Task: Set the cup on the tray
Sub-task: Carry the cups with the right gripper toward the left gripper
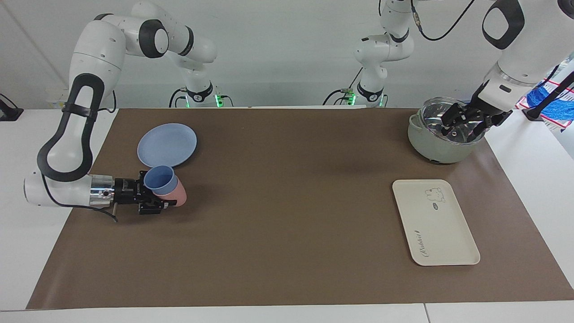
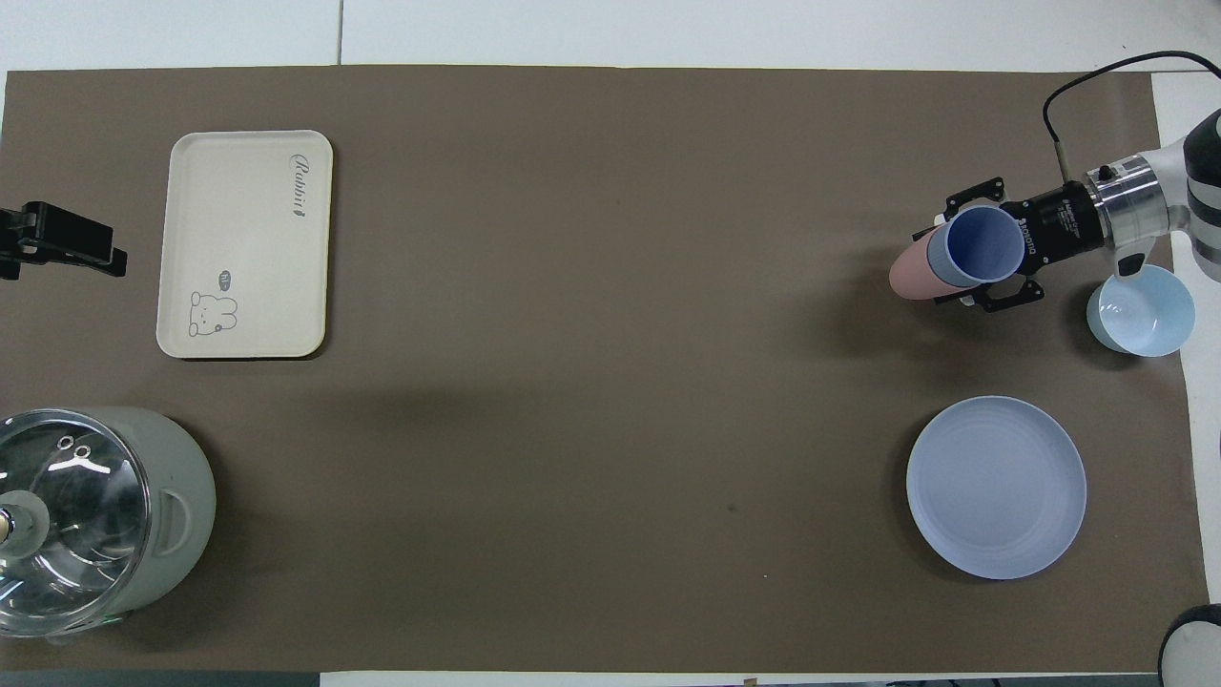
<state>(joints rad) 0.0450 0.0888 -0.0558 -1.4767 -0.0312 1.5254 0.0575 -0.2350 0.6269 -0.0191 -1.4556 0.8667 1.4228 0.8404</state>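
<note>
The periwinkle cup [image 1: 159, 178] [image 2: 983, 246] is nested in a pink cup [image 1: 177, 195] [image 2: 911, 277], and the pair is tilted over the mat at the right arm's end. My right gripper [image 1: 162, 192] [image 2: 957, 267] slants downward and is shut on the nested pair, one finger on each side. Whether the pink cup's base touches the mat I cannot tell. The cream tray [image 1: 435, 222] [image 2: 245, 243] lies flat at the left arm's end with nothing on it. My left gripper [image 1: 464, 122] waits open high up by the tray.
A grey-green pot [image 1: 441, 143] [image 2: 181, 496] with a glass lid stands nearer to the robots than the tray. A round blue plate [image 1: 167, 144] [image 2: 996, 487] lies nearer to the robots than the cups. A light-blue bowl [image 2: 1140, 310] sits beside the right gripper's wrist.
</note>
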